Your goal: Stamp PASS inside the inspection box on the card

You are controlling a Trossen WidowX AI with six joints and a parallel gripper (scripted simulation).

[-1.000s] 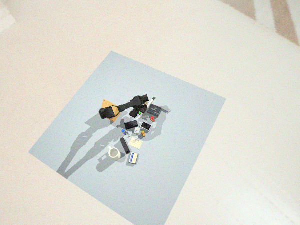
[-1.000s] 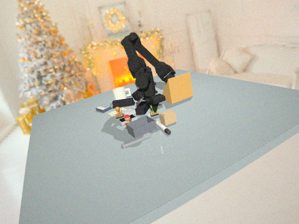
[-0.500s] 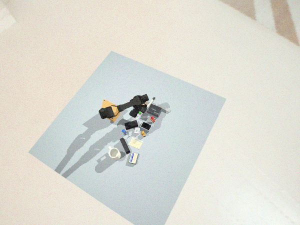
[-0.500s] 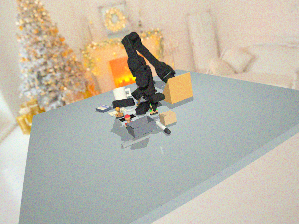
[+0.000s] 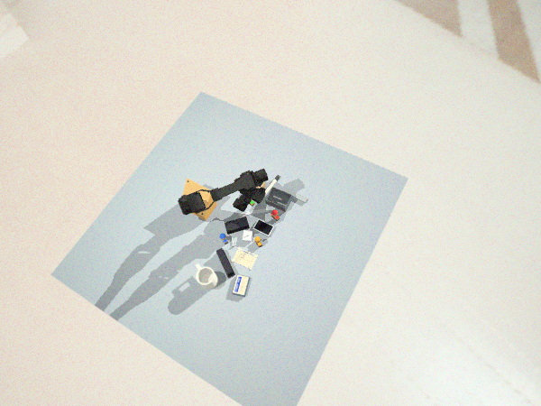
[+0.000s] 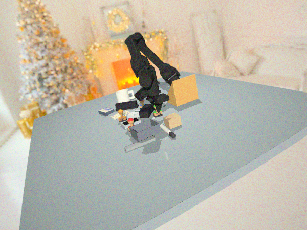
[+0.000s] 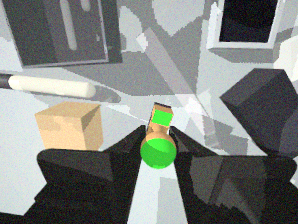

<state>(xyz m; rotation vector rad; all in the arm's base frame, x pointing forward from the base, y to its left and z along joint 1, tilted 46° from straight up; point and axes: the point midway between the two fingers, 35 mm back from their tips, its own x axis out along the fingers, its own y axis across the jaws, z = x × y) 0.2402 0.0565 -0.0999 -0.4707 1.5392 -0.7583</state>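
Observation:
My gripper [image 5: 252, 202] [image 6: 156, 108] [image 7: 157, 129] is shut on the green-topped stamp [image 6: 158, 114] [image 7: 162, 117], gripping below its round green knob. The stamp is upright, its base seemingly slightly above the bench; its lettering cannot be read. The open ink pad [image 5: 264, 227] [image 6: 131, 122] [image 7: 248, 20], black in a pale tray, lies beyond the black box from the mug side's opposite edge. The cream card [image 5: 245, 258] [image 6: 115, 116] lies farther away, towards the mug; its inspection box is too small to make out.
A black box [image 5: 236, 225] [image 6: 146, 111] [image 7: 262, 107], wooden block [image 6: 172, 121] [image 7: 70, 127], marker [image 6: 166, 130] [image 7: 50, 86] and grey bin [image 6: 146, 132] surround the gripper. Red [image 5: 275, 214], orange [image 5: 258, 241] and blue [image 5: 223, 236] stamps stand nearby. Beyond are a long dark block [image 5: 225, 262] and mug [image 5: 206, 276].

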